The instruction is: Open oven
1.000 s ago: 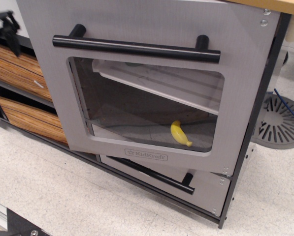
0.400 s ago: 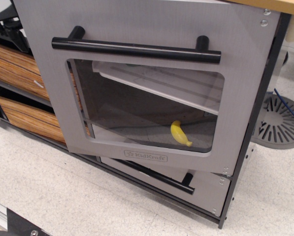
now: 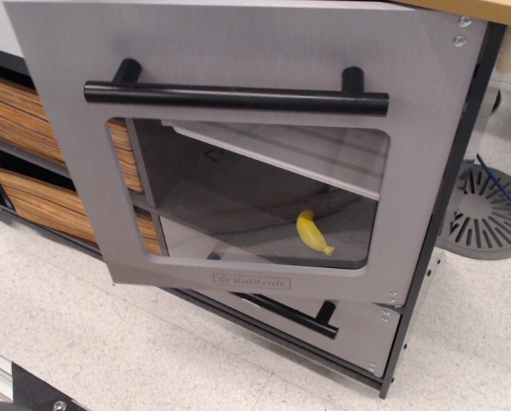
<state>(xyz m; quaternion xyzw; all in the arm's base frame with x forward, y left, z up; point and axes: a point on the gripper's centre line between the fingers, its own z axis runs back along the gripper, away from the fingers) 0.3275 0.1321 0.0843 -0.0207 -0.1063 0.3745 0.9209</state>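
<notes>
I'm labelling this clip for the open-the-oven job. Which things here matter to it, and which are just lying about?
Part of the job:
- oven door, swung partly open, hinged at its right edge
- black bar handle on the door

Just there:
- yellow banana inside, seen through the window
- grey drawer below
- wood-grain drawers to the left

The claw is not in view.

Bright, even indoor light, sharp focus, faint reflections on the oven [image 3: 238,145] window, soft shadow beneath.
</notes>
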